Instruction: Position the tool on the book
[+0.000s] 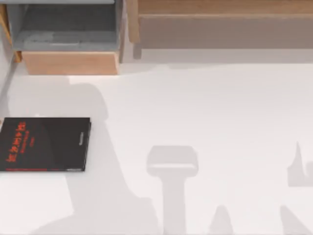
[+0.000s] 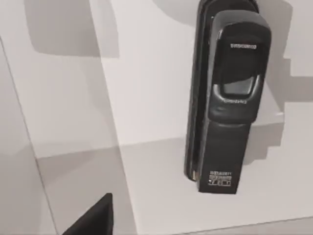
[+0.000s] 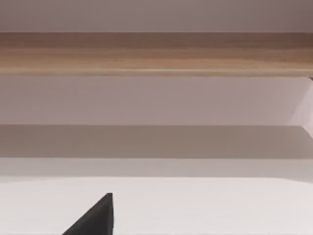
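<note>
Jaws on both arms, can't tell open or shut; my left wrist hangs over the long black plastic stapler-like tool point(image 2: 225, 98), flat black rectangular book point(image 1: 44, 144) sitting desk-left.

The bench point(image 1: 205, 122) was viewed from overhead in the top view. A black tool point(image 2: 227, 98) was seen closely from the left wrist camera; a wooden ledge point(image 3: 156, 54) was faced low by the right wrist camera.

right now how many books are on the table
1. The book, black with red lettering, lies flat at the table's left edge in the top view. More could sit hidden inside the wooden drawer unit at the back left.
</note>
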Robot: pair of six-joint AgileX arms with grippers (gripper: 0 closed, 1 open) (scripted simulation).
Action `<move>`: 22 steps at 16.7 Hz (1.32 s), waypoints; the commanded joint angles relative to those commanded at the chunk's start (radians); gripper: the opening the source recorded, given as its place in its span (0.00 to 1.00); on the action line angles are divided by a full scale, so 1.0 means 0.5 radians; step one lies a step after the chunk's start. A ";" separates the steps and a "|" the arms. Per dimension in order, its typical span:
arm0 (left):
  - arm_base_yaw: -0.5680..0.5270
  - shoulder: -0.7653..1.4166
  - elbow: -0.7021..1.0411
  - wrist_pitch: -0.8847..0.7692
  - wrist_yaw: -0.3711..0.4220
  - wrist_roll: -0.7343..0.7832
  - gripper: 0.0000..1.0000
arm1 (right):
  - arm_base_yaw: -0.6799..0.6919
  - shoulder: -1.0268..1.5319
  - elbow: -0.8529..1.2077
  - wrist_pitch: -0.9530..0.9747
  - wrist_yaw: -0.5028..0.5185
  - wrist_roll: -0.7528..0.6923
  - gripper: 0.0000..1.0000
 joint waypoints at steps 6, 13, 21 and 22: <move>-0.018 0.347 0.478 -0.142 0.035 0.062 1.00 | 0.000 0.000 0.000 0.000 0.000 0.000 1.00; -0.011 0.338 0.451 -0.126 0.035 0.064 1.00 | 0.000 0.000 0.000 0.000 0.000 0.000 1.00; 0.003 0.111 -0.094 0.182 0.029 0.080 1.00 | 0.000 0.000 0.000 0.000 0.000 0.000 1.00; 0.004 0.099 -0.156 0.228 0.030 0.079 1.00 | 0.000 0.000 0.000 0.000 0.000 0.000 1.00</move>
